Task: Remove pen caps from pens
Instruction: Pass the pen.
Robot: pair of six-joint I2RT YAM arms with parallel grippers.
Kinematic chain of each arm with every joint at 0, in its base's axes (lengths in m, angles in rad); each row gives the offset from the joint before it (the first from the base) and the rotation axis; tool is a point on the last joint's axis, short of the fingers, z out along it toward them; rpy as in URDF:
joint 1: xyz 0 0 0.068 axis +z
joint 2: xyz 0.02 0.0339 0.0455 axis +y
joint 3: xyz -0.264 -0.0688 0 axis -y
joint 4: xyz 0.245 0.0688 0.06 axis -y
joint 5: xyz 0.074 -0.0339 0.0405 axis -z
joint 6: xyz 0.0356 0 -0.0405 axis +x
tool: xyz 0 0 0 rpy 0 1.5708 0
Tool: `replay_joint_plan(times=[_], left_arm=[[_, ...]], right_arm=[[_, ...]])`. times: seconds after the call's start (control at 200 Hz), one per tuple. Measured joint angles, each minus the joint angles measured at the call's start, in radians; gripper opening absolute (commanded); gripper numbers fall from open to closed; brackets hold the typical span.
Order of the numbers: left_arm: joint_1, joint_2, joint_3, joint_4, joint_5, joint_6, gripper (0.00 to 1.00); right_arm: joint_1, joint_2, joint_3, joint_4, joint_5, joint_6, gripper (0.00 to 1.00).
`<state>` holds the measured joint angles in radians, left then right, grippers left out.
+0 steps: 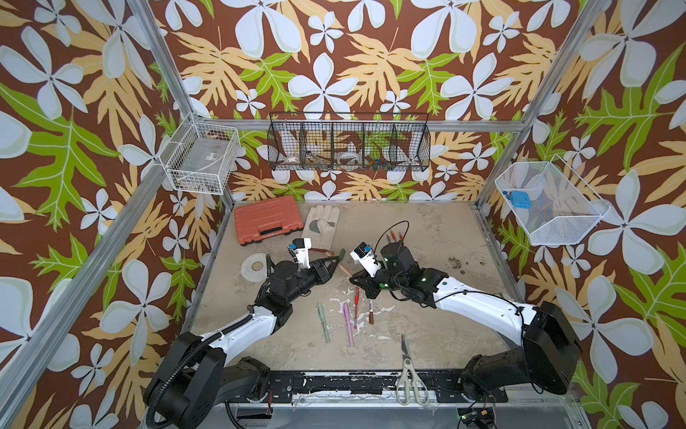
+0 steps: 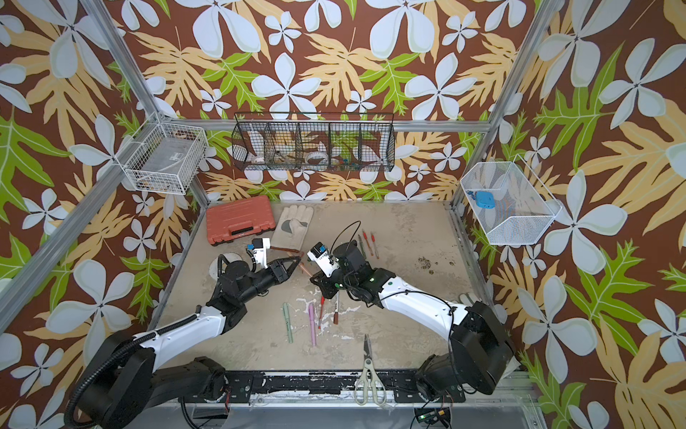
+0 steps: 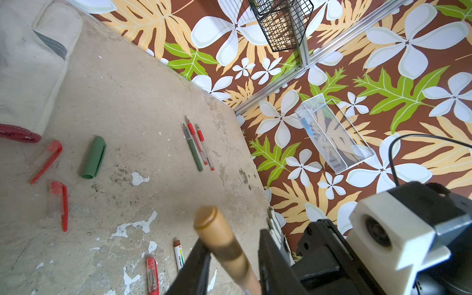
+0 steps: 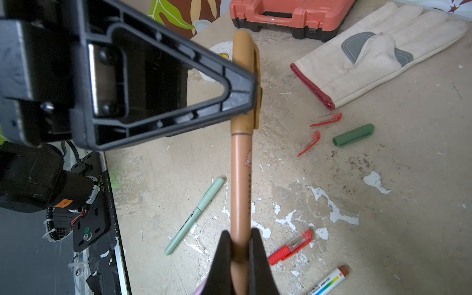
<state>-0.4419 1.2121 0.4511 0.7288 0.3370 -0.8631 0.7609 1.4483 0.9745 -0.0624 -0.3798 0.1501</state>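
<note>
So, biggest first: one beige table [image 1: 438, 237] is carrying everything, with two arms reaching in over it. One orange tool case [image 1: 265, 219] and one pale work glove [image 1: 322, 226] are sitting at the back left. One pair of scissors [image 1: 408, 373] is lying at the front edge, and one round grey disc [image 1: 254, 265] is lying beside the left arm.

Pens: I'm counting eight. One tan pen [image 4: 241, 178] is hanging in the air mid-table, and the right gripper [image 4: 240, 233] is clamping its barrel tight. Four more are lying in front of the grippers: a pale green pen [image 1: 323, 322], a pink pen [image 1: 348, 324], a red pen [image 1: 356, 301] and a white marker [image 1: 370, 310]. Three uncapped ones are lying side by side at the back right: one dark green pen [image 3: 193, 150] and two bare red pens [image 3: 198, 143].

Caps: the tan cap [image 4: 242, 51] is still on the tan pen. The left gripper [image 3: 231, 237] is sitting with its jaws narrow around that cap, one finger touching it; can't tell if it's really squeezing. Three loose ones are lying near the glove cuff: one dark green cap [image 3: 93, 157] and two red caps [image 3: 64, 207].
</note>
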Motion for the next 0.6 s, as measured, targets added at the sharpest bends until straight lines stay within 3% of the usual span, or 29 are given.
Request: replay_joint_plan(times=[0.28,0.435,0.601], left_arm=[[-0.001,-0.008,-0.014,0.077,0.029,-0.035,0.00],[0.002,-0.005,-0.028,0.094,0.033,-0.042,0.00],[0.002,0.008,-0.047,0.146,0.040,-0.051,0.20]], right_arm=[[0.000,0.001,-0.012,0.016,-0.013,0.005,0.00],[0.001,0.000,-0.023,0.026,-0.016,0.008,0.00],[0.001,-0.017,-0.042,0.043,-0.017,0.010,0.00]])
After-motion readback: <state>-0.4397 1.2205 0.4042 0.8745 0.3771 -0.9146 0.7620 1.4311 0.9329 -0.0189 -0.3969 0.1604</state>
